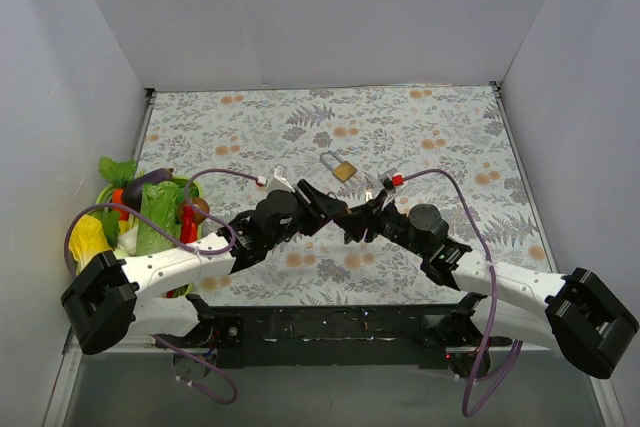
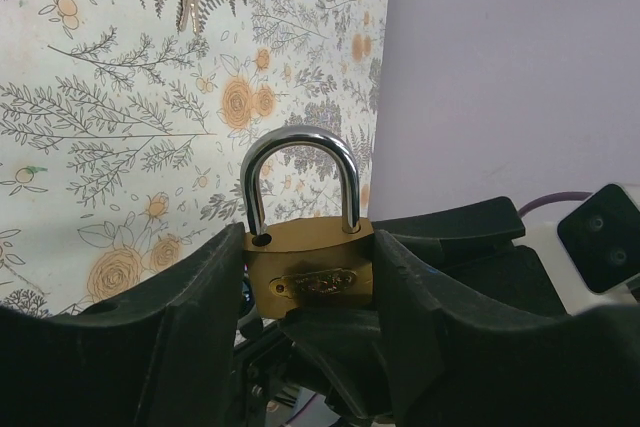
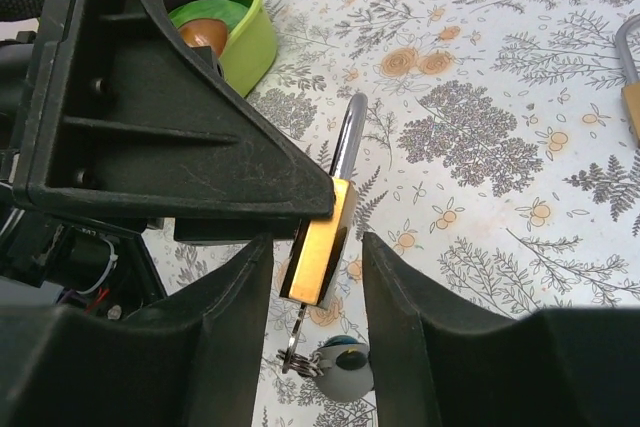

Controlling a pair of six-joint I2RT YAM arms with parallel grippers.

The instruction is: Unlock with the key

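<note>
Padlock (image 2: 308,259) clamped in left tool (image 2: 310,282) | second padlock (image 1: 342,168) beyond | vegetable basket (image 3: 251,51) far left

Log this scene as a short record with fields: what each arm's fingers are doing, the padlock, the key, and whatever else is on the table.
Left arm's fingers: clamped on brass padlock with steel shackle, shackle popped open
Right arm's fingers: open, either side of padlock's base
Silver key with ring: at that base, apparently inserted
Second brass padlock: lying on floral table, untouched
Green bowl: vegetables, far left
</note>
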